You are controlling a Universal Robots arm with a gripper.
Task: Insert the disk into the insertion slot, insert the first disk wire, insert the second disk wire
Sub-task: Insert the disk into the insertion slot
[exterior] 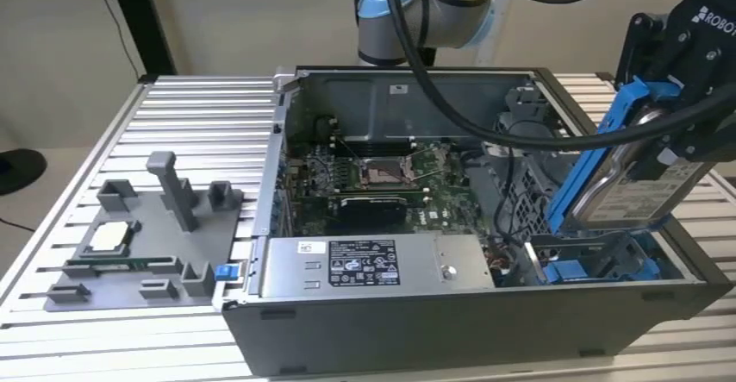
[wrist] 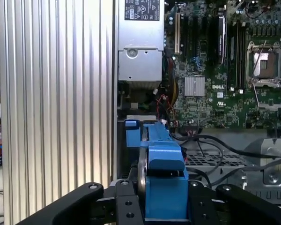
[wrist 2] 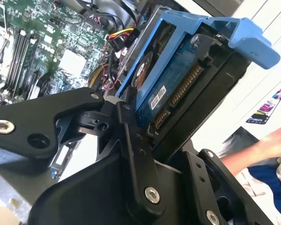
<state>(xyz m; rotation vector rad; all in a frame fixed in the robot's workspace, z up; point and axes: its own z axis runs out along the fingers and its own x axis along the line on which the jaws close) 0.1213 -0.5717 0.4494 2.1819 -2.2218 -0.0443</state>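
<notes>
Disk (exterior: 630, 194), clamped in the tool (exterior: 678, 115) by its blue carrier (exterior: 587, 162), hangs upright just above the insertion slot (exterior: 592, 268). Best to keep the carrier square with the slot's mouth and lower slowly, clear of nearby cables (exterior: 515, 214).

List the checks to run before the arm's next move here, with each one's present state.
1. Disk clamped in claw: ok.
2. Disk's lower end just above slot: ok, going by the exterior view.
3. Disk square to slot: ok, it hangs upright.
4. Wires clear of slot mouth: cannot tell.
5. Person's hand away from case: ok.
</notes>
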